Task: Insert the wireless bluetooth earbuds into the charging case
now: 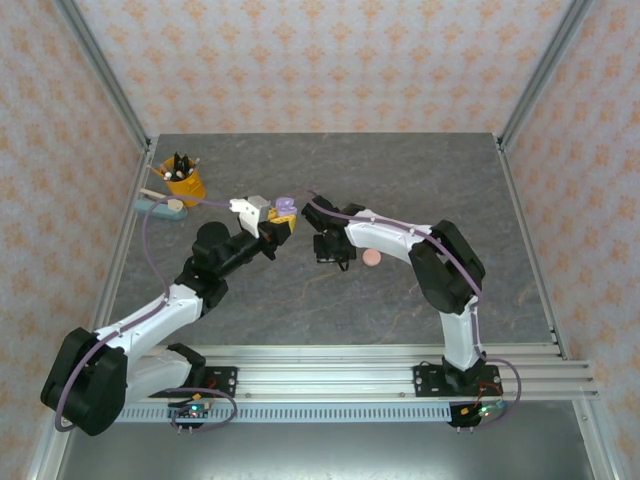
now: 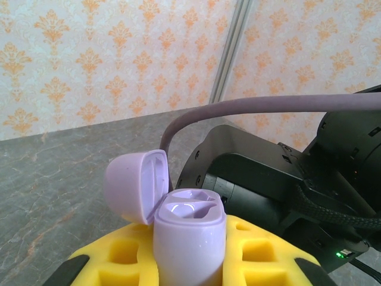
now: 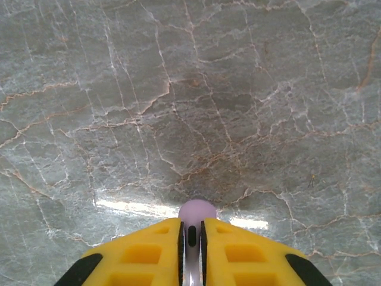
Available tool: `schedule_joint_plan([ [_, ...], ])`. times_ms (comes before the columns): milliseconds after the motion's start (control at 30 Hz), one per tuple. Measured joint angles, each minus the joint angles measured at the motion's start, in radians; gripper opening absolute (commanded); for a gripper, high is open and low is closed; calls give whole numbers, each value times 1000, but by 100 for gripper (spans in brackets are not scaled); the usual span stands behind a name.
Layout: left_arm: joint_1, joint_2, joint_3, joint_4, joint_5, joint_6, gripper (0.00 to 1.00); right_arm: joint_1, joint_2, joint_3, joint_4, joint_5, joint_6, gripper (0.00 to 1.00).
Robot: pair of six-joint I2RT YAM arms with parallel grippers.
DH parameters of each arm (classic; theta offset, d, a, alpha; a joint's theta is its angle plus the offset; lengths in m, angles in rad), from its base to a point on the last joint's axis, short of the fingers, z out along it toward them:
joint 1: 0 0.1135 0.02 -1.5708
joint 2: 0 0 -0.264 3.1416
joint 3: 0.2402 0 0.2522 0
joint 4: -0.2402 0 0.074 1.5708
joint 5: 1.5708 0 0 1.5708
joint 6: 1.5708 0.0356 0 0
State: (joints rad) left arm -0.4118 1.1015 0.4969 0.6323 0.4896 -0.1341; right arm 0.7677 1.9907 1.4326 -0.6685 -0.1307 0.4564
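Two yellow fingers [image 2: 116, 262] of the left gripper [image 1: 282, 224] are clamping a lilac case [image 2: 189, 238] from both sides. We are seeing it held upright above the table [image 1: 400, 180], its lid [image 2: 134, 185] swung open to the left and two wells showing on top. The right gripper [image 3: 191, 238] is hanging just beside it, fingers nearly together, pinching a lilac bud [image 3: 197, 211] whose rounded head is poking out toward the table. A pink case [image 1: 372, 257] is lying on the table near the right gripper.
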Motion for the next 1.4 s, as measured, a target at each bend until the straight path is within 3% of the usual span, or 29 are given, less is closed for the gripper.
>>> schedule_joint_plan([
  [167, 0, -16, 0, 0, 0, 0, 0, 0, 5, 10, -26, 0, 15, 24],
  [467, 0, -52, -1, 0, -17, 0, 0, 0, 17, 103, -114, -1, 101, 52],
  [867, 0, -80, -14, 0, -31, 2, 0, 0, 74, 156, -189, 0, 270, 52],
  [1400, 0, -85, -15, 0, -35, 3, 0, 0, 153, 211, -226, 0, 296, 45],
])
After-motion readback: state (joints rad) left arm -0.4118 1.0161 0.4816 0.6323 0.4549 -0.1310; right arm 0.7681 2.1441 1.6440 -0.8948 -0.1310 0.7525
